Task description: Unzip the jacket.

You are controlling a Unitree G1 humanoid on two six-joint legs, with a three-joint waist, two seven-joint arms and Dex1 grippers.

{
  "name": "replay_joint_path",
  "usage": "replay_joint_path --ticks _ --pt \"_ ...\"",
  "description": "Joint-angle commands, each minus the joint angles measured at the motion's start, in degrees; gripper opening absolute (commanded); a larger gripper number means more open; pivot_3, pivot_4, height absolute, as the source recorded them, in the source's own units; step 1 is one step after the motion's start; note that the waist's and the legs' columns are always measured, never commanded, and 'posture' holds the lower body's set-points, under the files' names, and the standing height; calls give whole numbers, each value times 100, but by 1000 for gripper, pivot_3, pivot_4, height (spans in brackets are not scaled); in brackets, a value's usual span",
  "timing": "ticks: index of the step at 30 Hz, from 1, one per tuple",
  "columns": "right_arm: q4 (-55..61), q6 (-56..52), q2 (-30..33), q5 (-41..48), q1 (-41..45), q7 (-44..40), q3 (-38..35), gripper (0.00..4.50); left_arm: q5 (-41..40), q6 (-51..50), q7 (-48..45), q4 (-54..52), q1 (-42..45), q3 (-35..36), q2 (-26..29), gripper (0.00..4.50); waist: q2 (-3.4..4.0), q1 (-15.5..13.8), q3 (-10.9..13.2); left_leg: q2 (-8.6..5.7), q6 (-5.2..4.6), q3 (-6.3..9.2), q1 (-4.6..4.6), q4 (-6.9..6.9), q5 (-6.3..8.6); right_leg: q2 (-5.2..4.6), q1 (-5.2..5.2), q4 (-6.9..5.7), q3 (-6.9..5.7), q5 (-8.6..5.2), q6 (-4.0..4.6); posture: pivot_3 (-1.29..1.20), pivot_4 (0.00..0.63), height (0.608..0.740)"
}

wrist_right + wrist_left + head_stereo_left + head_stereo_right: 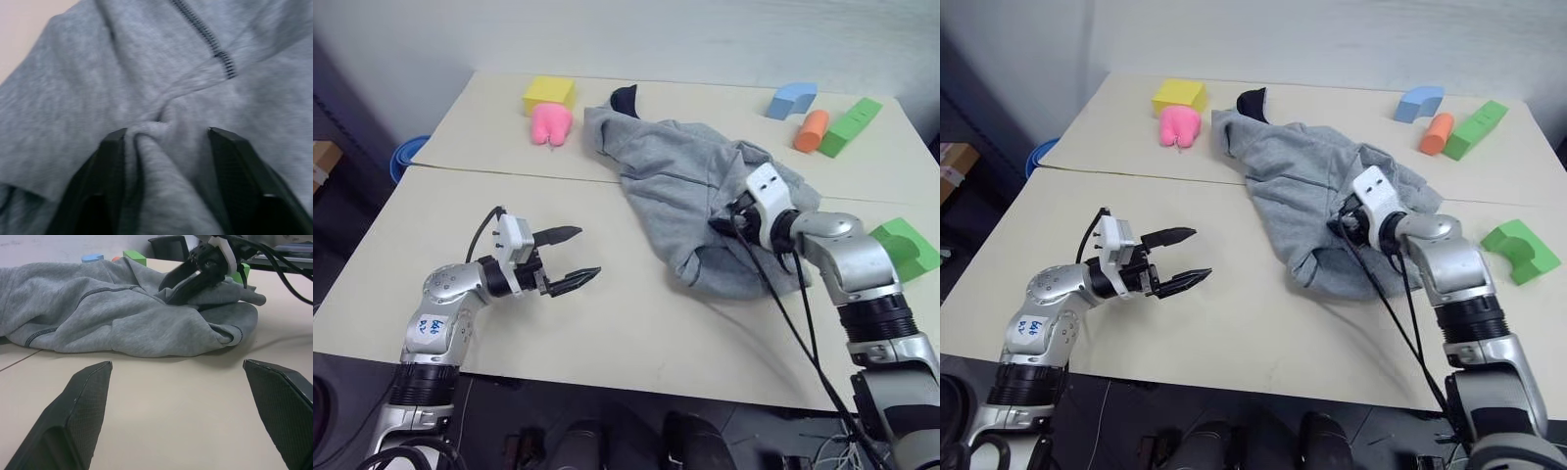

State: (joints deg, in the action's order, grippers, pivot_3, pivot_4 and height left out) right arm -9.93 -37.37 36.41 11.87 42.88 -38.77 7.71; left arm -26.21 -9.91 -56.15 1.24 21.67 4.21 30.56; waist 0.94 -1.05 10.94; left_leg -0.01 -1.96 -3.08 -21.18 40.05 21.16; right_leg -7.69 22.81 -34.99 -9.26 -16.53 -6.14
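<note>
The large light grey soft fabric jacket (690,191) lies crumpled on the beige tabletop (607,323), its dark navy collar on the far side from both hands. The right gripper (164,142) is pressed into its near folds, fingers partly apart with a ridge of cloth bunched between them, not yet pinched tight; a dark seam line runs just beyond its tips. The left gripper (570,257) hovers over bare table beside the jacket, fingers wide apart. This looks like a repeat grasp; next, the zipper pull needs finding.
</note>
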Motion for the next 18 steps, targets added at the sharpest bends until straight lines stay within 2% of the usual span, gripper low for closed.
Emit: replay_joint_path --ticks 1,5,6,11,14,18 --pt "337 -18 -63 41 23 -252 10 1553 44 134 31 -128 -83 158 98 4500 0 16 0 1 0 -1 1 1 0 0 0 -1 -1 0 0 0 150 740" --pt "1062 383 -233 592 -236 -1017 -64 196 289 374 68 145 83 117 150 4500 -1 29 0 3 -1 -4 3 3 0 1 0 -3 0 0 -1 0 150 740" --pt "1333 541 -244 752 -343 -1278 -81 20 411 523 71 273 162 80 169 4500 -1 29 0 2 -1 -5 4 3 0 2 0 -3 1 0 -1 0 150 740" --pt "2757 699 244 1482 -1161 -2596 39 20 812 1131 217 996 713 51 130 4500 -6 -40 -2 1 -1 -4 5 4 0 4 0 -2 -2 1 -2 0 150 740" --pt "3496 117 509 2076 -1576 -2843 4 20 1022 1687 25 1390 941 5 239 4500 -15 -40 -3 -4 -2 -2 2 6 0 2 -2 1 -4 2 -4 0 150 740" --pt "4294 -339 1241 2354 -2384 -3190 163 20 1451 2577 -362 1983 1142 -156 585 4500 -22 -38 -2 -2 -2 -3 4 5 0 3 -1 1 -5 3 -6 0 150 740"
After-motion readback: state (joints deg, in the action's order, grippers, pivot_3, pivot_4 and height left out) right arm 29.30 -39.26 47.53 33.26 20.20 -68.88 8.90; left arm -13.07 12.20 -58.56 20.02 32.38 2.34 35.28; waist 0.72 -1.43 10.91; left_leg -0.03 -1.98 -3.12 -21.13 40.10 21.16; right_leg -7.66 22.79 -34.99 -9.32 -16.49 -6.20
